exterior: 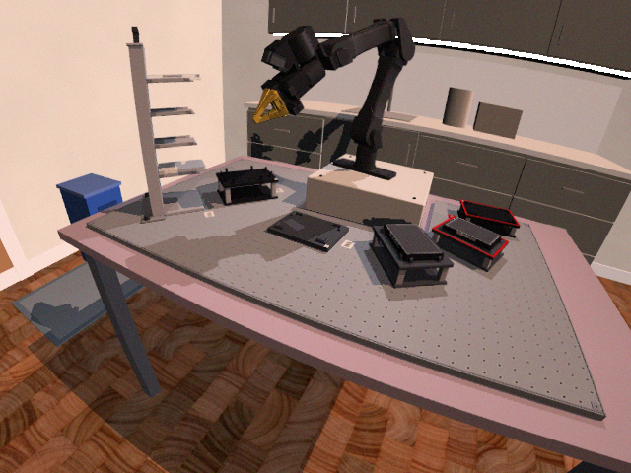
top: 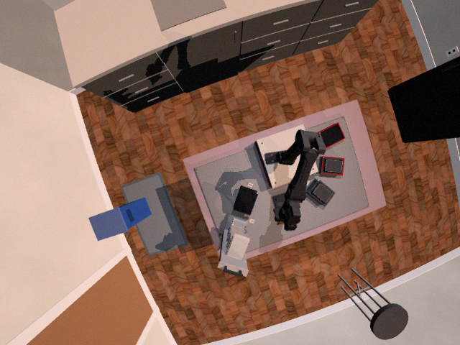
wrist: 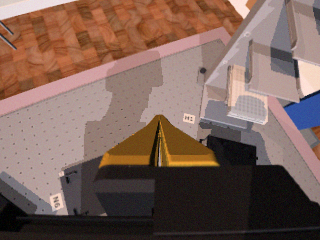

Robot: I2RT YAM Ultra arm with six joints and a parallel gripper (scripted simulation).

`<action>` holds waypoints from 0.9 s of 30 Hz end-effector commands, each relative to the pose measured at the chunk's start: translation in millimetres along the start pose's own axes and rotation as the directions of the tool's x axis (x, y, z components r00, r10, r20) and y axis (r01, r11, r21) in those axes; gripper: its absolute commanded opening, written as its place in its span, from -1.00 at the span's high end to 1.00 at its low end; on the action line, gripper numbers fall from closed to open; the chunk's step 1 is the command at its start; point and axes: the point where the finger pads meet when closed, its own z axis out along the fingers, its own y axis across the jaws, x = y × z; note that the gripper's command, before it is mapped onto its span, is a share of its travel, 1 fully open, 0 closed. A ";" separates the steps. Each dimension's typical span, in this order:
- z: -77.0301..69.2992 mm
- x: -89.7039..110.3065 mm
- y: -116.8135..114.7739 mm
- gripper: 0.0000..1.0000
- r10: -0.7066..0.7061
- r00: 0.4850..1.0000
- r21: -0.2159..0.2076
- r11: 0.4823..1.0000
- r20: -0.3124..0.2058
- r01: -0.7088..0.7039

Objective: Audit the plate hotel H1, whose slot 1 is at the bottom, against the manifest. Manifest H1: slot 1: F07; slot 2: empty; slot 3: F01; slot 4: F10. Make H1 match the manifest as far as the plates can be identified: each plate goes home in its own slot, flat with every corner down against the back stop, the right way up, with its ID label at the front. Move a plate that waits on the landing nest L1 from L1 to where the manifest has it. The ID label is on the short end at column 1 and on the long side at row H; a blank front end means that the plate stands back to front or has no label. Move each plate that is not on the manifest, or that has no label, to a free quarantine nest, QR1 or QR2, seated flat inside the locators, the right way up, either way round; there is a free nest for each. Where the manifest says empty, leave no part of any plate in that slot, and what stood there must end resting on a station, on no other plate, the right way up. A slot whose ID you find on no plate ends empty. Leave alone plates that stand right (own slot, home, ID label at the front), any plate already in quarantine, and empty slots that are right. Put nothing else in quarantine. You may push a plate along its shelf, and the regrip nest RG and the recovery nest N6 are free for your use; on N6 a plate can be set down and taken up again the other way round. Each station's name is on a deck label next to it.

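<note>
The plate hotel H1 (exterior: 153, 132) is a tall post with four shelves at the table's left end. A pale plate (wrist: 248, 107) lies on a low shelf, and its label cannot be read; it also shows from above (top: 237, 245). The upper shelves look bare in the side view. My gripper (exterior: 269, 106) is shut on nothing and hangs high above the table, to the right of the hotel; in the wrist view (wrist: 159, 142) it points down at the deck near the H1 label (wrist: 189, 118). The black raised nest beside H1 (exterior: 246, 184) carries no plate.
A flat dark nest (exterior: 308, 230) lies mid-table by the N6 label (wrist: 56, 201). A raised nest (exterior: 411, 244) holds a dark plate. Of two red-edged quarantine nests, the nearer (exterior: 468, 236) holds a dark plate and the farther (exterior: 489, 214) looks bare. The arm's beige base block (exterior: 369, 195) stands to the left of them.
</note>
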 end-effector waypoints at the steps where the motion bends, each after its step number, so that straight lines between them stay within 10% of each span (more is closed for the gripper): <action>1: -2.1 7.1 5.7 1.00 -0.037 0.998 -0.012 0.999 -0.055 0.036; 27: -5.3 0.9 85.8 1.00 -0.330 0.911 -0.219 0.935 -0.246 0.280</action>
